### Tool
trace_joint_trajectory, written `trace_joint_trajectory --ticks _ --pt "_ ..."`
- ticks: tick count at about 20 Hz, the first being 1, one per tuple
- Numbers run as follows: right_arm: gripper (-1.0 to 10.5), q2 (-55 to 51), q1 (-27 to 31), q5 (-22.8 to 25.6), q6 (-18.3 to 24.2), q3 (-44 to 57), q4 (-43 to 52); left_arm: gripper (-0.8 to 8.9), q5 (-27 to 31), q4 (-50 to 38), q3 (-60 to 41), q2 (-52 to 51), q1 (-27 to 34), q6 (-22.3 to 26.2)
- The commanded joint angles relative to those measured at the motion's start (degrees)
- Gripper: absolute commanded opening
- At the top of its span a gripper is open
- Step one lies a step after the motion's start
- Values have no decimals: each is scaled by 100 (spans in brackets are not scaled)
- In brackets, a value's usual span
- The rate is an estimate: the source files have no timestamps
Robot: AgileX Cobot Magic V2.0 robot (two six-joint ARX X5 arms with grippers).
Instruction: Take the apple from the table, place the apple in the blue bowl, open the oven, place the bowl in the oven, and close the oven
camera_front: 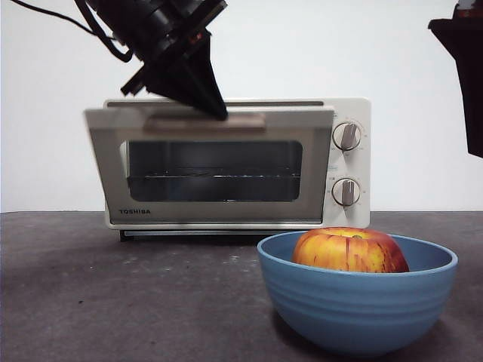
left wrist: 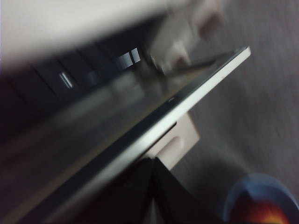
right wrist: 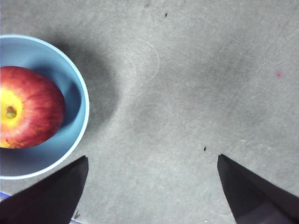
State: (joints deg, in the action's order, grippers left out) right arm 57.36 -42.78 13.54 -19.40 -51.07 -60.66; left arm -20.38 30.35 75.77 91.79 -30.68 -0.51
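The red and yellow apple (camera_front: 349, 251) (right wrist: 28, 107) lies inside the blue bowl (camera_front: 358, 305) (right wrist: 77, 84) at the front right of the table (camera_front: 113, 302). Behind stands the cream oven (camera_front: 351, 219), its glass door (camera_front: 215, 170) tilted a little outward at the top. My left gripper (camera_front: 217, 111) (left wrist: 154, 163) comes down from the upper left, jaws shut, tip pressed against the taupe handle (camera_front: 245, 121) (left wrist: 175, 142) on the door's top edge. My right gripper (right wrist: 152, 161) hangs open above bare table beside the bowl, holding nothing; it shows as a black shape (camera_front: 462, 68) at the top right.
Two grey knobs (camera_front: 346, 136) sit on the oven's right panel. A wire rack (camera_front: 215, 176) shows through the window. A white wall stands behind the oven. The bowl (left wrist: 261, 196) shows blurred below the tilted door in the left wrist view.
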Motion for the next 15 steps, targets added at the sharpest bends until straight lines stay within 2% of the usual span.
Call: trace_joint_trajectory --ticks 1,5,9,15 --pt "440 -52 -46 22 -87 -24 17 7 260 492 -81 306 -140 116" --pt "440 -105 -46 13 -127 -24 -114 7 258 1075 -81 306 -409 109" --pt "440 -90 -46 -229 -166 -24 -114 7 254 1082 -81 127 -470 31" --pt "409 -90 63 -358 -166 -24 400 7 254 1051 -83 -951 -254 0"
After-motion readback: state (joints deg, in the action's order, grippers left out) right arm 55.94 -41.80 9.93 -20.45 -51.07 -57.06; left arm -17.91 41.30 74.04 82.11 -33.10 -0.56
